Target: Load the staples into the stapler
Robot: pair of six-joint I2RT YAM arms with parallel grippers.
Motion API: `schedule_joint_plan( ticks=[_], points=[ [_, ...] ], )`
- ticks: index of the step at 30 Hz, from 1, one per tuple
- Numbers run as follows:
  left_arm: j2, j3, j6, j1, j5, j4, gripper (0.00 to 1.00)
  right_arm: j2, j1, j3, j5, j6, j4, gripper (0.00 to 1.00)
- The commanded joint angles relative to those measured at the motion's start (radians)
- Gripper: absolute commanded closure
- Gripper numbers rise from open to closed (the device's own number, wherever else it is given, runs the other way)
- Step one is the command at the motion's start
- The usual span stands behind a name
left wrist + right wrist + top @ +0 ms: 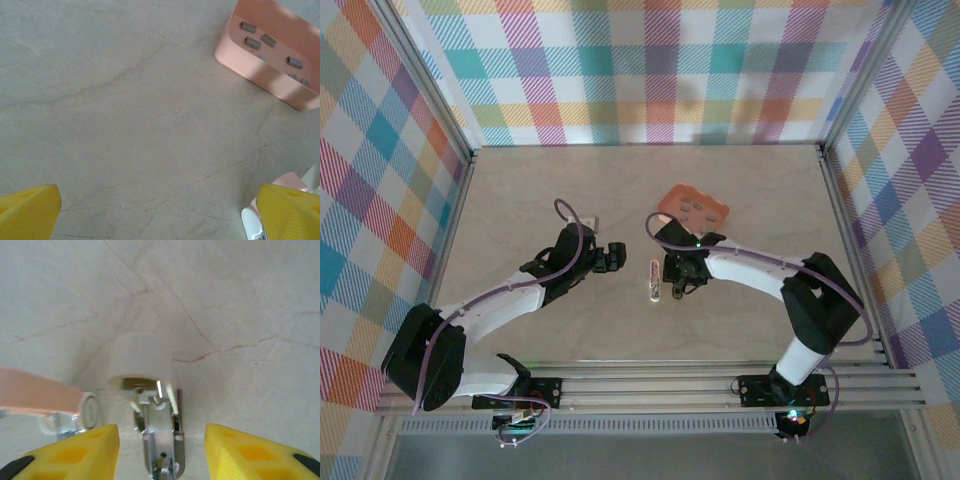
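1. the stapler (pixel 653 279) lies near the middle of the table (pixel 520 200), a little toward the near edge, between the two arms. in the right wrist view its whitish lid (pixel 35 390) is raised and the bright metal rail (pixel 162 412) lies bare.
2. the staples (pixel 252 43) lie as separate short grey strips in the salmon tray (pixel 260 75), which sits nearer the far edge and right of the table's middle, apart from the stapler.
3. the right gripper (pixel 161 440) is released: its yellow fingers stand on either side of the rail with a gap on both sides, touching nothing that i can see.
4. the left gripper (pixel 160 212) is spread wide over bare table just left of the stapler, holding nothing.
5. the stapler looks light, hard and smooth, so it is likely to skate on the table if nudged. i would hold it by the long sides of the pale body, low down and clear of the hinge and open rail.
6. a staple strip is probably very light and brittle along its glue line. i would pinch it across its short width near the middle, gently, and keep it level so it drops straight into the rail.
7. the risk i see is a strip snapping or flicking out of the fingers.
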Motion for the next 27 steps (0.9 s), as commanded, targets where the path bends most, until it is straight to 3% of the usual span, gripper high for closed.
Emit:
schedule_joint_plan(
  ticks=[1,8,17,27],
  points=[
    [-0.007,0.034,-0.01,0.007,0.008,-0.016,0.0,-0.083,-0.017,0.059,0.043,-0.041,-0.075,0.5],
    [-0.005,0.045,-0.003,0.015,0.003,-0.038,0.0,-0.074,-0.19,0.171,-0.012,-0.12,-0.103,0.45],
    [-0.011,0.052,0.006,0.03,0.004,-0.058,0.0,0.15,-0.434,0.334,-0.158,-0.189,-0.093,0.42],
    [0.018,0.078,0.006,0.041,-0.002,-0.067,0.0,0.333,-0.529,0.432,-0.251,-0.207,-0.062,0.44]
  ],
)
